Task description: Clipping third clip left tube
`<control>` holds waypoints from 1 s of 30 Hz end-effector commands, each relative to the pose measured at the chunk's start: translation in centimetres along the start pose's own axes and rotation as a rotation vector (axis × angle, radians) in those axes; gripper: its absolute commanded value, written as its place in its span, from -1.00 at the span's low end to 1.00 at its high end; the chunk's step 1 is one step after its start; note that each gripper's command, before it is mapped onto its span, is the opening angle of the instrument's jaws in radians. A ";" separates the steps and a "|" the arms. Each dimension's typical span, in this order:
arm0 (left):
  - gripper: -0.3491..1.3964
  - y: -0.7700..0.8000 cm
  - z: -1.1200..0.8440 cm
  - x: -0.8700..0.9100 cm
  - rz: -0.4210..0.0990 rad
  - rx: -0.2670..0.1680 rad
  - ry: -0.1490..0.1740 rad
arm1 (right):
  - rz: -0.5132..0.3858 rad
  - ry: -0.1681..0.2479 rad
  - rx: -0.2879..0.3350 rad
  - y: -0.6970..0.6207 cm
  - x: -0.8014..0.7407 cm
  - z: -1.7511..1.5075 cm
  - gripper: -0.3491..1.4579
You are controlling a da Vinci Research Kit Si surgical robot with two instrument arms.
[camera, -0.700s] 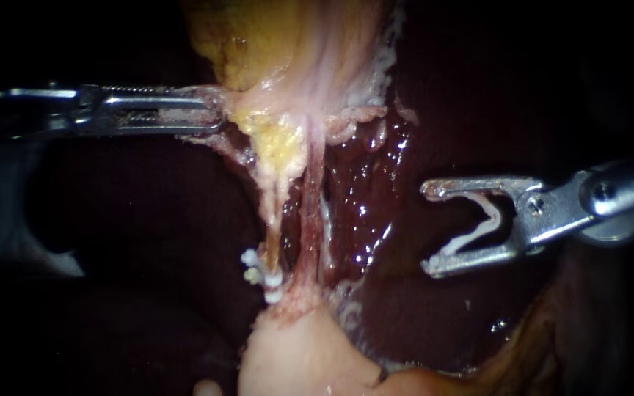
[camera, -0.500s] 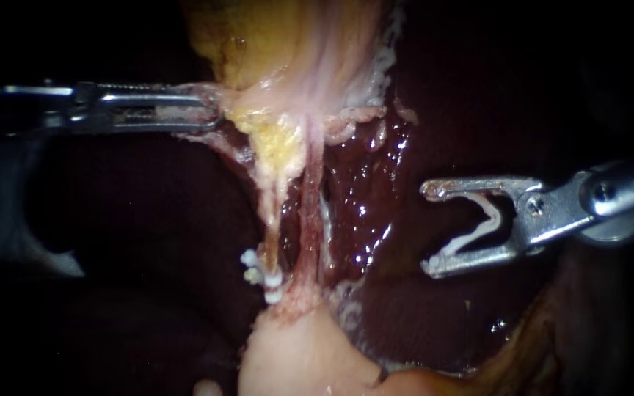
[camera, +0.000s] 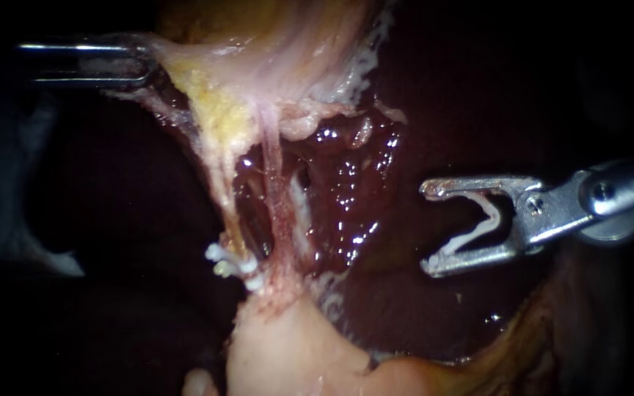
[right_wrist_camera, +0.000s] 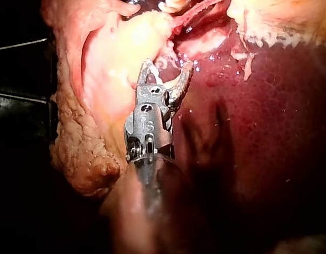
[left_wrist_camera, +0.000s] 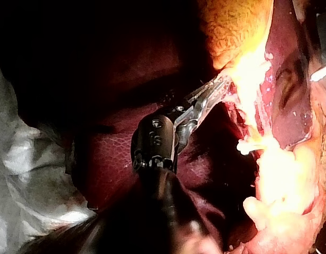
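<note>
Up and left of the placed clips (camera: 232, 265), pinching gallbladder tissue (camera: 185, 70) with the left instrument (camera: 143, 66) end effector. Rising taut from those clips — the left tube (camera: 221, 183). Well right of them, off the tissue — right instrument (camera: 428, 229) end effector spread, cradling an open white clip (camera: 478, 233).

- The left tube (camera: 223, 194): a thin, pale yellowish strand, stretched taut, slanting from 11 o'clock down to 5 o'clock.
- The two clips (camera: 232, 265): white, closed across the tube's lower end, side by side, tips pointing toward 9 o'clock.
- The open clip (camera: 476, 233): white, V-shaped, mouth toward 9 o'clock, seated in the right instrument (camera: 428, 227), well apart at the tube's 3 o'clock.
</note>
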 end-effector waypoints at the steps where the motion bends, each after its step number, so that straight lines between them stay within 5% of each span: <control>1: -1.00 0.00 0.03 -0.02 0.000 0.003 0.001 | -0.005 0.008 0.004 -0.01 0.03 0.04 -0.06; 13: -1.00 0.05 0.11 -0.06 0.001 0.005 0.003 | 0.142 0.119 0.059 -0.09 0.43 0.69 -0.06; 22: -1.00 0.08 0.16 -0.09 0.001 -0.004 -0.001 | 0.197 0.169 0.069 0.10 0.57 1.15 -0.07; 30: -1.00 0.10 0.16 -0.10 0.001 -0.007 -0.002 | 0.217 0.204 0.100 0.31 0.48 1.49 -0.08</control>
